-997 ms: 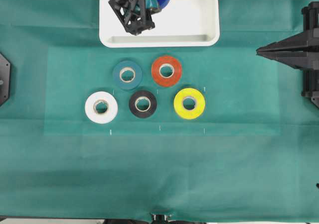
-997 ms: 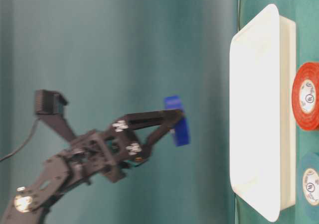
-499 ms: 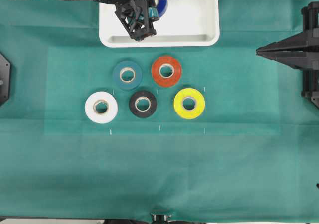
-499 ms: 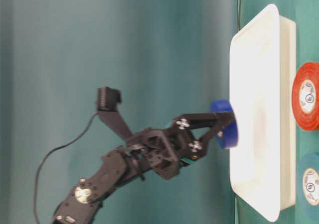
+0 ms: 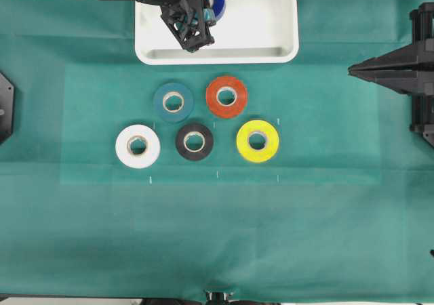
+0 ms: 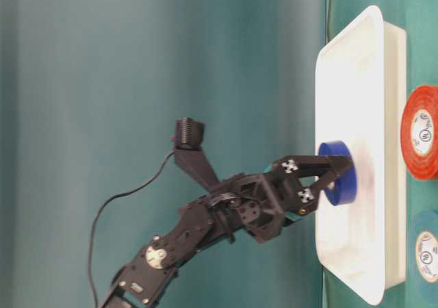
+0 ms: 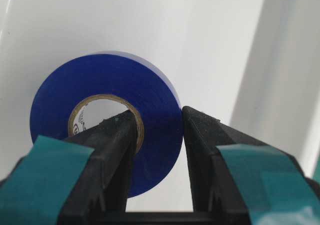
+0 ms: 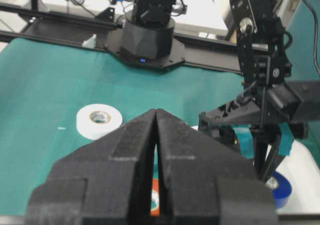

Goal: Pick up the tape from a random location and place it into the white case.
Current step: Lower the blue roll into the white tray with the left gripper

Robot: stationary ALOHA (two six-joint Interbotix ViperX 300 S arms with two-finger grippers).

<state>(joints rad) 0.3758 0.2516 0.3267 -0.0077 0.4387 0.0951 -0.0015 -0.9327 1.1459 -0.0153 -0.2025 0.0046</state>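
The tape [image 7: 57, 102], a royal-blue roll with a pale core, is pinched through its wall by my left gripper [image 7: 159, 116]: one finger sits in the core, the other on the outer face. In the table-level view the tape [image 6: 340, 185] lies inside the white case [image 6: 356, 61], against or just above its floor. From overhead the left gripper [image 5: 209, 8] covers most of the tape [image 5: 219, 2] about midway across the white case [image 5: 217, 55]. My right gripper [image 5: 352, 68] is shut and empty at the right edge, well apart.
Five other rolls lie on the green cloth in front of the case: teal [image 5: 173, 102], red-orange [image 5: 226, 96], white [image 5: 137, 146], black [image 5: 194, 141] and yellow [image 5: 258, 141]. The right arm's black frame [image 5: 417, 68] stands at the right edge.
The left gripper has carried the blue tape down from well above the case into it. The rolls on the cloth and the right arm have not moved.
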